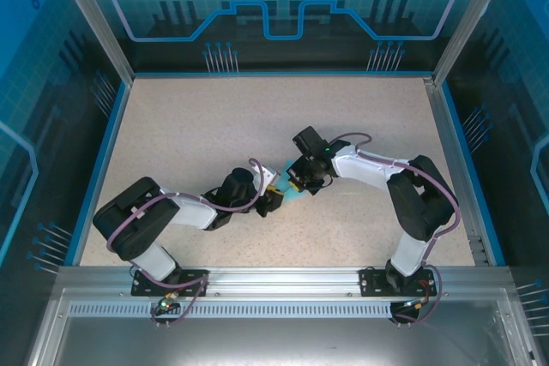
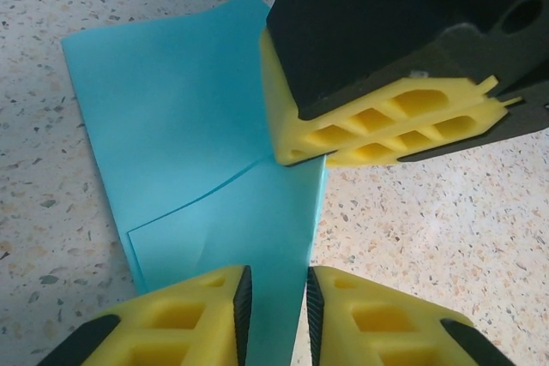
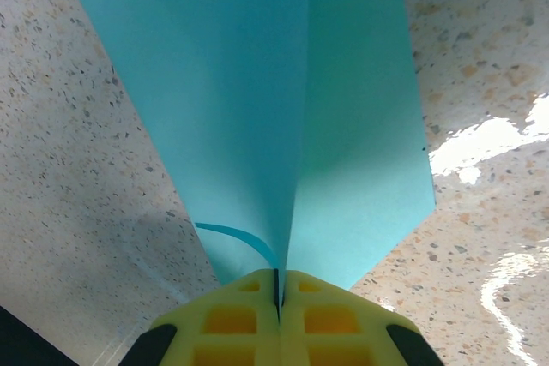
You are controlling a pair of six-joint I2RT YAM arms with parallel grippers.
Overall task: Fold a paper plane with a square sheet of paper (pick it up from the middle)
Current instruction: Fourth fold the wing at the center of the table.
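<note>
Where the folded sheet of paper (image 2: 197,126) lies at the middle of the table (image 1: 214,126), its crease is pinched by the closed right gripper (image 3: 277,285); the left gripper (image 2: 277,306) is held narrowly parted above one edge.

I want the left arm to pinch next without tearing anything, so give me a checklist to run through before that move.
1. Hold of the right gripper on the paper: ok, fingers shut on the raised fold.
2. Aim of the left gripper: ok, paper shows in the gap between its fingers.
3. Left clamp: not ok, jaws stand apart.
4. Clearance between the grippers: ok, a stretch of paper separates them.
5. Layers aligned at the pinch: cannot tell, hidden by the fingers.
</note>
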